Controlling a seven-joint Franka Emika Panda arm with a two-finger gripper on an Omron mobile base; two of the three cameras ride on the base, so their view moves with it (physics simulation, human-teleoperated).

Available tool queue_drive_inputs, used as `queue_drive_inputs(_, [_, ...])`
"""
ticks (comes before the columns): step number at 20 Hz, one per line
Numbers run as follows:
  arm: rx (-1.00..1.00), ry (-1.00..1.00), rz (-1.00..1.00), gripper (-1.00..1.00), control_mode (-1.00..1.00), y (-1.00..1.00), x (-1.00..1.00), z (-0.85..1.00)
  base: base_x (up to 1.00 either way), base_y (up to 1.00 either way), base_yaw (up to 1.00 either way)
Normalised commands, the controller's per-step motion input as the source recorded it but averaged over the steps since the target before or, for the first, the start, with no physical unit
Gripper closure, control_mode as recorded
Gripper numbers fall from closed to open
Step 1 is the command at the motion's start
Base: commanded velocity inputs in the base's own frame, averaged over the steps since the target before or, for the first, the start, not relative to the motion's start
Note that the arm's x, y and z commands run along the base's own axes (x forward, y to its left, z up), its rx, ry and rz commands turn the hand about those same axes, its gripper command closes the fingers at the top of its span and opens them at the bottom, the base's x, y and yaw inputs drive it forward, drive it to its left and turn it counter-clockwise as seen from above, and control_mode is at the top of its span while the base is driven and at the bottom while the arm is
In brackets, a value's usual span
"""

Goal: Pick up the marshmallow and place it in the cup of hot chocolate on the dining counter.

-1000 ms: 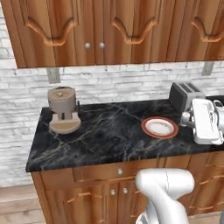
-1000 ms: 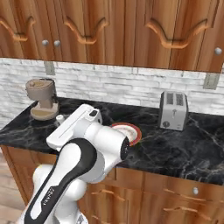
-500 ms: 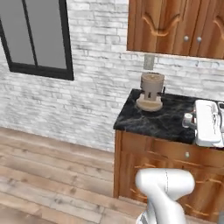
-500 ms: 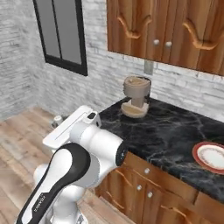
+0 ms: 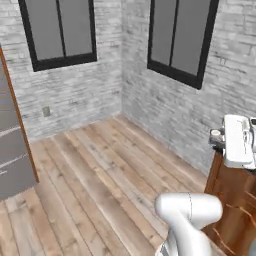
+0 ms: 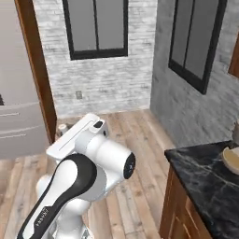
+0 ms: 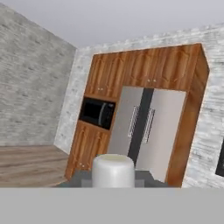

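In the hand view the marshmallow (image 7: 113,169), a small whitish-cream block, sits upright between my dark fingertips (image 7: 83,180), with my gripper (image 7: 113,181) shut on it. In the left base view my white hand (image 5: 239,140) is raised at the right edge, above a wooden cabinet. From the right base view the hand (image 6: 79,135) is at left centre, with a small pale lump (image 6: 62,127) at its tip. The cup of hot chocolate and the dining counter are out of view.
A black marble kitchen counter corner (image 6: 205,179) on wooden cabinets (image 5: 235,200) stands close on the right. Bare wood floor (image 5: 95,175) stretches to grey brick walls with dark windows (image 5: 182,35). A steel fridge (image 7: 148,131) and a microwave (image 7: 97,112) are set in wooden cabinets ahead of the hand.
The whole picture has swung: the camera turned left, so the counter with coffee machine, plate and toaster slid off to the right. The gripper stays shut on the marshmallow.
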Motion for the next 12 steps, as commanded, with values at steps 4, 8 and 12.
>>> queue_drive_inputs(4, [0.0,0.0,0.0,1.0,1.0,0.0,0.0,0.0,0.0,0.0,1.0])
queue_drive_inputs(8, [0.0,0.0,0.0,1.0,1.0,0.0,0.0,0.0,0.0,0.0,1.0])
queue_drive_inputs(12, [0.0,0.0,0.0,1.0,1.0,0.0,0.0,0.0,0.0,0.0,1.0])
